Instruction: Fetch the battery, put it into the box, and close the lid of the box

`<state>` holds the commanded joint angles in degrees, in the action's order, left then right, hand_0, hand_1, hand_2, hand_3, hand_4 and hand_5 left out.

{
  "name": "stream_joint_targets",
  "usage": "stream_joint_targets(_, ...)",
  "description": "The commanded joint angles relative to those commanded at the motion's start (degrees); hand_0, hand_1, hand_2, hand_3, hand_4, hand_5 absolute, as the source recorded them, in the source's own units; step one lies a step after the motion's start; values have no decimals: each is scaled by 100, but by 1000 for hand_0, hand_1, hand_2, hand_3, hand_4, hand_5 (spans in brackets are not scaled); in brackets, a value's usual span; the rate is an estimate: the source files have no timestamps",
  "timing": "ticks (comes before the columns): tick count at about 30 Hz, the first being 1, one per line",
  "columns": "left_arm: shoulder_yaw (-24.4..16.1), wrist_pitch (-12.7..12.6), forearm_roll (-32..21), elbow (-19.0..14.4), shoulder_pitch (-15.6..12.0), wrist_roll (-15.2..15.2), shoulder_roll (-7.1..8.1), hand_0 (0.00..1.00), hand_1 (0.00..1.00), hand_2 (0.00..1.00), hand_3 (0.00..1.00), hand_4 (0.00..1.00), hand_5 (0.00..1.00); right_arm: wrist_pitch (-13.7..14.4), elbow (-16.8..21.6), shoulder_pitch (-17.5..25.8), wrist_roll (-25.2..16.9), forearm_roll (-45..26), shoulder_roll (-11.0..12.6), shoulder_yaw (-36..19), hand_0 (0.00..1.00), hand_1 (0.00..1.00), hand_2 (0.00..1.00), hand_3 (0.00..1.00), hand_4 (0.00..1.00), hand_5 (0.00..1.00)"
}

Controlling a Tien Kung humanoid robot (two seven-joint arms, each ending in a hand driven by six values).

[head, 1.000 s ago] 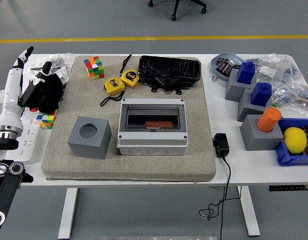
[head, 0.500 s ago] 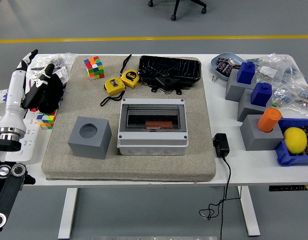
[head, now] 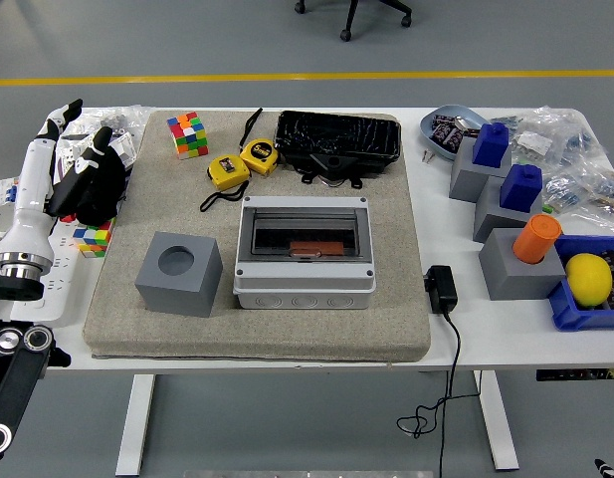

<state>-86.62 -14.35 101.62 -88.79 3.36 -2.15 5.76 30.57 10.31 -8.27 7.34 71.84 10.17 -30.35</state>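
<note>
A grey box [head: 305,254] sits in the middle of the beige mat [head: 386,319], with its dark see-through lid [head: 304,234] lying flat over it. Under the lid shows a flat orange-brown battery [head: 311,249]. My left hand [head: 88,184], black and white with black fingertips, hangs over the table's left edge above a small colour cube [head: 92,239]. Its fingers are loosely spread and hold nothing. It is well to the left of the box. Only a fingertip of my right hand shows, at the bottom right corner.
On the mat lie a grey block with a round hole [head: 178,272], a colour cube [head: 187,133], two yellow tape measures [head: 242,161] and a black wrapped pack [head: 337,140]. A black charger [head: 441,289] lies right of the mat. Grey-and-blue blocks [head: 501,174], an orange cylinder [head: 536,238] and a lemon [head: 588,278] crowd the right side.
My left arm has drifted a little toward the table's near side and to the right, the hand staying open. A small dark tip has appeared at the picture's bottom right corner.
</note>
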Motion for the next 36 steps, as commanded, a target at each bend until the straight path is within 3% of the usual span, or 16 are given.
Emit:
stream_joint_targets(5,34,6,16,5,6,11,-6,998,967,922,916,998,998,-26,0,9,68,153,14,0,2,2,30,38,544,150)
stream_joint_targets(6,40,7,19,9,10,12,-14,998,967,923,915,998,998,-60,0,17,115,219,16,-21,2,4,94,99,385,57)
stream_joint_targets(10,50,-3,54,7,23,10,-21,998,967,923,915,998,998,-310,0,62,275,420,26,-270,2,4,94,99,385,57)
stream_joint_targets(11,53,-4,106,-1,22,13,-10,998,971,930,916,998,998,-445,0,78,382,495,27,-439,257,265,349,245,756,167)
stream_joint_targets(17,34,-35,166,1,13,5,14,998,971,930,916,998,998,-1155,0,132,511,1241,24,-1610,257,265,349,245,756,167)
stream_joint_targets(18,31,-38,166,1,12,3,13,998,996,953,916,998,998,-1267,0,130,526,1350,23,-1822,601,712,930,736,998,265)
stream_joint_targets(23,61,-24,158,10,21,14,15,998,996,953,916,998,998,-1979,0,98,689,1740,31,-2579,601,712,930,736,998,265)
stream_joint_targets(24,64,-23,159,11,25,16,14,998,996,951,916,998,998,-2134,0,91,712,1766,34,-2598,943,998,998,998,998,817)
stream_joint_targets(25,64,-23,160,11,28,18,13,998,996,951,916,998,998,-2219,0,89,721,1785,34,-2613,943,998,998,998,998,817)
stream_joint_targets(29,54,-27,161,12,22,21,10,998,996,951,916,998,998,-2135,0,88,733,1878,6,-2828,943,998,998,998,998,817)
stream_joint_targets(30,58,-22,162,17,21,24,12,998,987,953,915,998,998,-2136,0,90,793,1872,-10,-3032,998,998,998,998,998,998)
stream_joint_targets(36,45,-21,162,14,14,25,8,998,988,950,915,998,998,-2000,0,133,871,1555,-11,-3438,998,998,998,998,998,998)
